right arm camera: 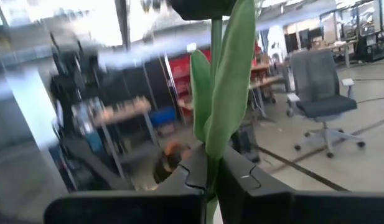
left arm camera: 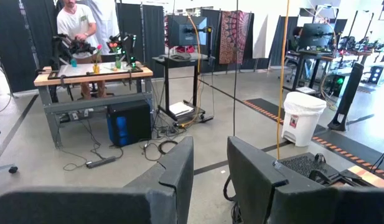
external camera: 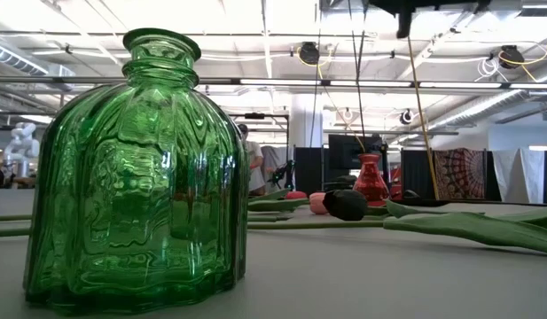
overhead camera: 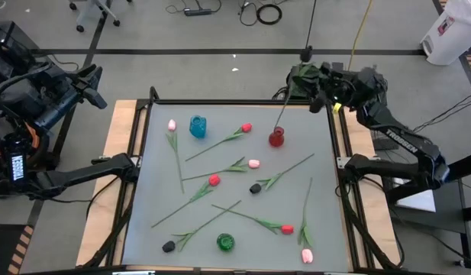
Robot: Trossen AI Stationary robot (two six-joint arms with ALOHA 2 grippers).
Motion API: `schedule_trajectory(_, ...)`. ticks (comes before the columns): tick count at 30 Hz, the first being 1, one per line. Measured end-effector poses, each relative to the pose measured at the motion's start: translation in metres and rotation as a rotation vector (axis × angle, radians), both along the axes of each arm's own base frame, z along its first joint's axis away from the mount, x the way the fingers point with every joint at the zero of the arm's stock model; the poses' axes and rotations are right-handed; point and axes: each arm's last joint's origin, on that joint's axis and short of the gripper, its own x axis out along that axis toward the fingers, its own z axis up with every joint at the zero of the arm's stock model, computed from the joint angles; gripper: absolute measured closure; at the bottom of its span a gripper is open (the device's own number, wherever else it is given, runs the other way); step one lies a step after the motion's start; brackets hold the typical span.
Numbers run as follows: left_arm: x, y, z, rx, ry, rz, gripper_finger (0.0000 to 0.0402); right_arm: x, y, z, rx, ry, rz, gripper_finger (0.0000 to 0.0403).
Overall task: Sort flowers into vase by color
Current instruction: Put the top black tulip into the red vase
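My right pincer (right arm camera: 210, 171) is clamped on a green flower stem (right arm camera: 211, 134), up beyond the bench's far right corner. From above, that stem (overhead camera: 282, 116) slants down into the red vase (overhead camera: 276, 138), which stands on the bench (overhead camera: 319, 229) toward the far right. The flower's head is not clear in the overhead view.

My left pincer (left arm camera: 210, 165) is parked off the bench's left side, fingers apart, gripping nothing, pointed out into the room.

Blue vase (overhead camera: 198, 126) sits toward the far left, green vase (overhead camera: 225, 243) at the near edge.

Eight flowers lie loose across the bench: red (overhead camera: 246, 127), red (overhead camera: 214, 180), red (overhead camera: 287, 228); pink (overhead camera: 172, 124), pink (overhead camera: 253, 163), pink (overhead camera: 306, 255); black (overhead camera: 255, 188), black (overhead camera: 169, 246).
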Motion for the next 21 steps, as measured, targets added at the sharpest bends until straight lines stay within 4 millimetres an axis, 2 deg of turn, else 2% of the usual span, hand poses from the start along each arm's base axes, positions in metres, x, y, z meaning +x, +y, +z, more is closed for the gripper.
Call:
schedule_trajectory(5,0.0,0.0,0.0,0.0,0.0,0.0,0.0297,0.018,-0.012,0.003,-0.123,0.234,-0.019,0.0394)
schedule_trajectory(8,0.0,0.0,0.0,0.0,0.0,0.0,0.0297,0.024,-0.02,-0.002,-0.098,0.322,-0.081,0.0394)
schedule_trajectory(17,0.0,0.0,0.0,0.0,0.0,0.0,0.0297,0.034,-0.029,-0.017,-0.048,0.348,-0.076,0.0394)
schedule_trajectory(21,0.0,0.0,0.0,0.0,0.0,0.0,0.0297,0.032,-0.027,-0.019,-0.048,0.294,-0.069,0.0394)
